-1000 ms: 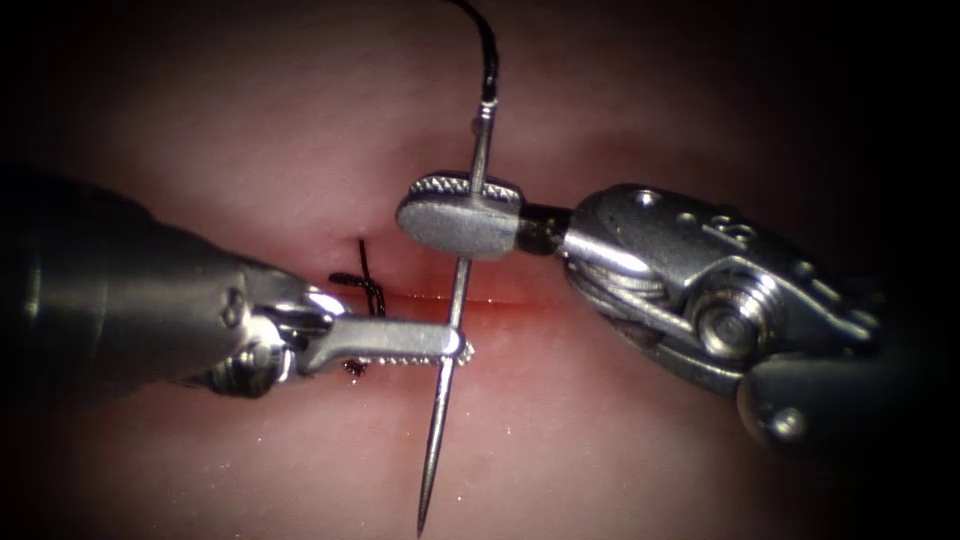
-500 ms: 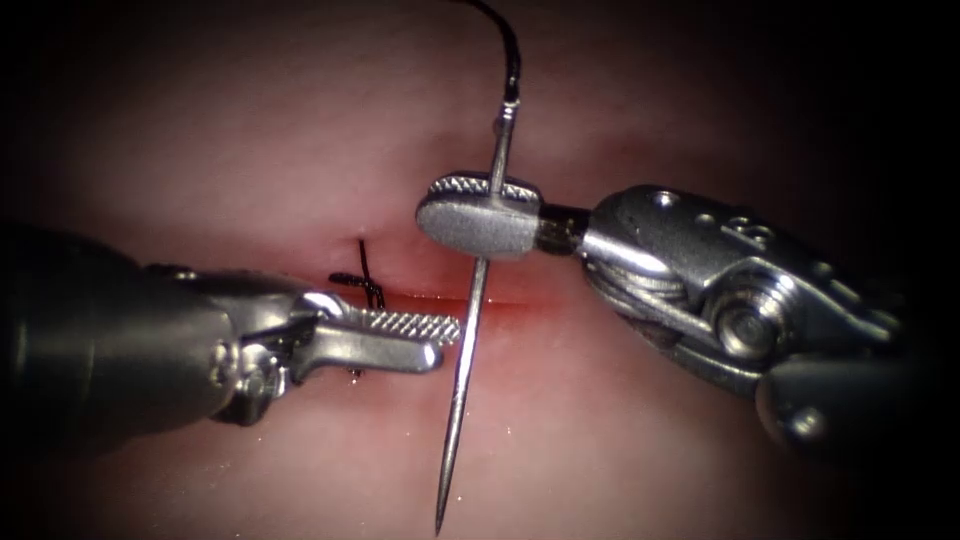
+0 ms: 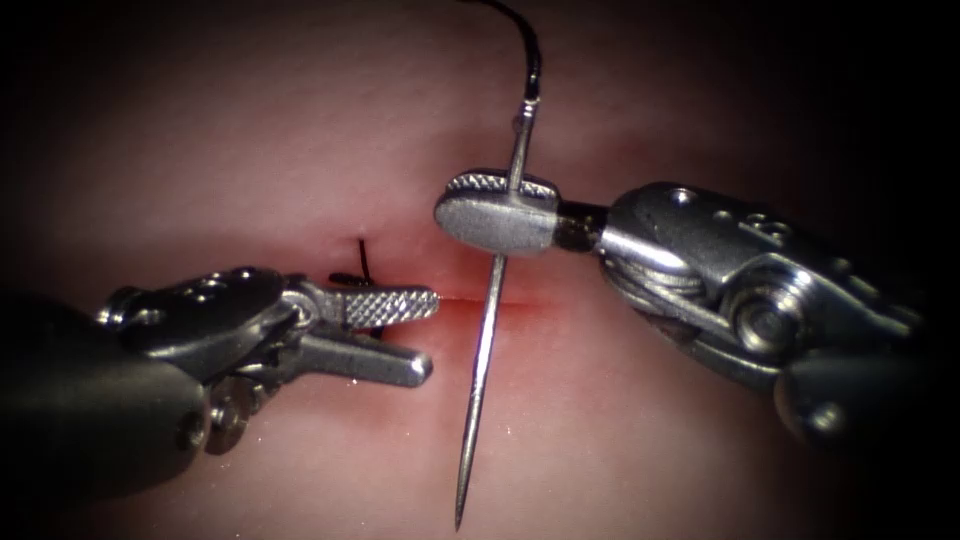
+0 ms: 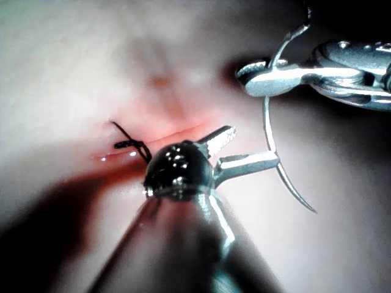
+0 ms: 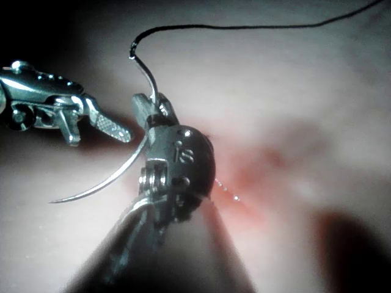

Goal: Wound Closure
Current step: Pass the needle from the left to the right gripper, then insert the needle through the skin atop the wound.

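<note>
right tool (image 3: 497, 213): jaws closed on needle (image 3: 487, 330) near its thread (image 3: 528, 45) end; needle free above tissue (image 3: 250, 150) | left tool (image 3: 425, 335): jaws wide apart, holding nothing, left of needle

The black suture thread (image 3: 532, 55) is cut off by the upper edge of the endoscope view; its far run cannot be followed. A short stretch of the curved steel needle (image 3: 487, 330) is hidden between the clamped jaws of the right arm's silver needle driver (image 3: 497, 208). The dark knotted stitch (image 3: 362, 270) at the cut is partly covered by the left arm's silver needle driver (image 3: 418, 335), and its lower end is concealed. Both tool shafts are lost in the dark margins. In the right wrist view, the right tool's jaw tips show beyond its own rounded wrist housing (image 5: 182, 160).
</note>
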Robot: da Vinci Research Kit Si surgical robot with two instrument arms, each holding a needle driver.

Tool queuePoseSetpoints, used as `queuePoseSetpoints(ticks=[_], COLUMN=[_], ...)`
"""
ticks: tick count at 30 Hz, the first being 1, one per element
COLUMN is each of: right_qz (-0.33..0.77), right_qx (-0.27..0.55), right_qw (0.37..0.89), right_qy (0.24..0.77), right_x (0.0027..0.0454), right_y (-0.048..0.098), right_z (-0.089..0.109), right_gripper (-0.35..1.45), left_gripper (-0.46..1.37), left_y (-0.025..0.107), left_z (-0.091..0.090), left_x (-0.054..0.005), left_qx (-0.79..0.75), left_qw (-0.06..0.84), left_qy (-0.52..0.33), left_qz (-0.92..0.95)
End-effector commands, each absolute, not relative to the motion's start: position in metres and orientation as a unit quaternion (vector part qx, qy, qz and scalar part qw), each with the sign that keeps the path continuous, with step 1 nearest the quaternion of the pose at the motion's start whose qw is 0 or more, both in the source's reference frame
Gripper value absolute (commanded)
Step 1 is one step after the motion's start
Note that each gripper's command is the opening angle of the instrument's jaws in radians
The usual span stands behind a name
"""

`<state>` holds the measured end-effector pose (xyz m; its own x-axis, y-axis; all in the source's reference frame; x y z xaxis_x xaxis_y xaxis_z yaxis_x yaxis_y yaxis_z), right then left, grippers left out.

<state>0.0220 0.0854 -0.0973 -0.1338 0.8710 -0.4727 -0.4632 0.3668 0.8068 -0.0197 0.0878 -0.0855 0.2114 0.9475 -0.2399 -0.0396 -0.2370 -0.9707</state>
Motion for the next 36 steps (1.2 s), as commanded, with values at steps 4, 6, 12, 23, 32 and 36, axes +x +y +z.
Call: queuePoseSetpoints(ticks=[4, 6, 12, 23, 32, 36], right_qz=[0.528, 0.528, 0.528, 0.503, 0.465, 0.454], right_qx=[0.19, 0.19, 0.187, 0.186, 0.164, 0.157], right_qw=[0.631, 0.632, 0.632, 0.646, 0.671, 0.679], right_qy=[0.535, 0.535, 0.535, 0.544, 0.554, 0.556], right_x=[0.0214, 0.0212, 0.0206, 0.0201, 0.0196, 0.0194], right_y=[0.0855, 0.0855, 0.0854, 0.0853, 0.0857, 0.0859], right_z=[-0.0972, -0.0971, -0.0969, -0.0967, -0.0963, -0.0962], right_gripper=[-0.35, -0.35, -0.35, -0.35, -0.35, -0.35], left_gripper=[0.63, 0.6, 0.59, 0.71, 0.51, 0.55], left_y=[0.0876, 0.0875, 0.0873, 0.0879, 0.0878, 0.0879], left_z=[-0.0855, -0.0855, -0.0856, -0.0859, -0.0859, -0.086], left_x=[-0.0192, -0.0191, -0.0186, -0.0179, -0.0167, -0.0162], left_qx=[-0.605, -0.604, -0.609, -0.594, -0.565, -0.544], left_qw=[0.469, 0.454, 0.432, 0.358, 0.32, 0.315], left_qy=[-0.332, -0.316, -0.289, -0.232, -0.185, -0.162], left_qz=[0.55, 0.574, 0.6, 0.682, 0.738, 0.761])
